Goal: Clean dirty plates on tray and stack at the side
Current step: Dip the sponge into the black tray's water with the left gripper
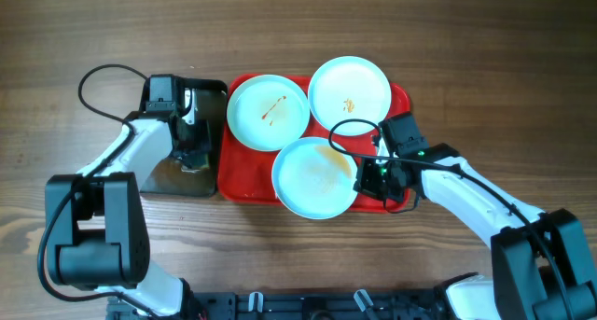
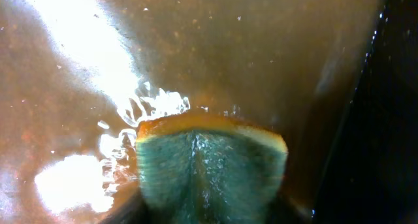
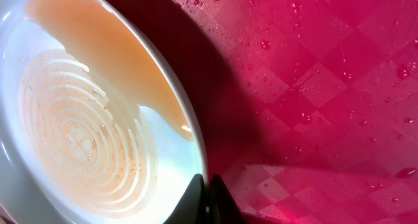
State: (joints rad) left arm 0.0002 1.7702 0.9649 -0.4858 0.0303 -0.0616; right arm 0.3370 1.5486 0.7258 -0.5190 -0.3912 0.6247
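Early stage, I judge: nothing is stacked at the side and all three plates sit on the red tray (image 1: 241, 177).

Nearest, the right gripper (image 1: 371, 177) has its jaws pinched together on the right rim of the near plate (image 1: 312, 180). The right wrist view shows the tips (image 3: 208, 201) closed on the thin raised lip. That plate is glossy pale white with concentric ridges at its centre and a thin orange-brown watery film pooled inside, so it is not clean yet. Under it, the tray plastic is textured in a diamond-check pattern and beaded with droplets.

Level with it on the left, the left gripper (image 1: 193, 157) is down in the black tray (image 1: 159, 180). It seems clamped on the green sponge (image 2: 209, 172). The sponge is coarse scrub fibre with a yellow edge, creased down the middle, and pressed into brownish water with bright glare.

Further back, the left far plate (image 1: 268, 112) carries a brown streak. The right far plate (image 1: 349, 91) has a small orange dab. Both are round, smooth and untouched, and the left one meets the near plate's edge. Left to do: wipe all three and stack them.
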